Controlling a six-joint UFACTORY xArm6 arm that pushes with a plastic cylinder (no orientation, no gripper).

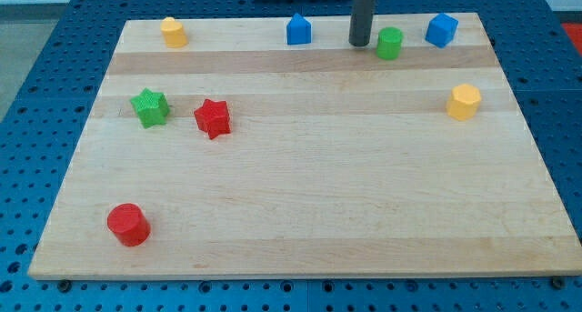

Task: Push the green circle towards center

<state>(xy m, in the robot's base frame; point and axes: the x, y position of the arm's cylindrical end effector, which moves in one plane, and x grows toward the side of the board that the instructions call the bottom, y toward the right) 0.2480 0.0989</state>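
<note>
Tip [359, 44]: bare rod, no claw, nothing held; just left of target.
Green circle [389, 43]: near board's top edge, right of middle.
Handling: likely light, rigid, slides readily; contact far side, push toward view's bottom.

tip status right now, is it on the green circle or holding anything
My tip: no tool fitted, holding nothing; it sits just to the view's left of the green circle, contact cannot be told.

On the table [300, 212], my tip [360, 44] stands just left of the green circle [389, 43] near the view's top edge. A blue block [441, 29] sits right of it, another blue block [298, 29] left. 2 stars, green star [150, 107] and red star [213, 118], lie side by side at left.
</note>
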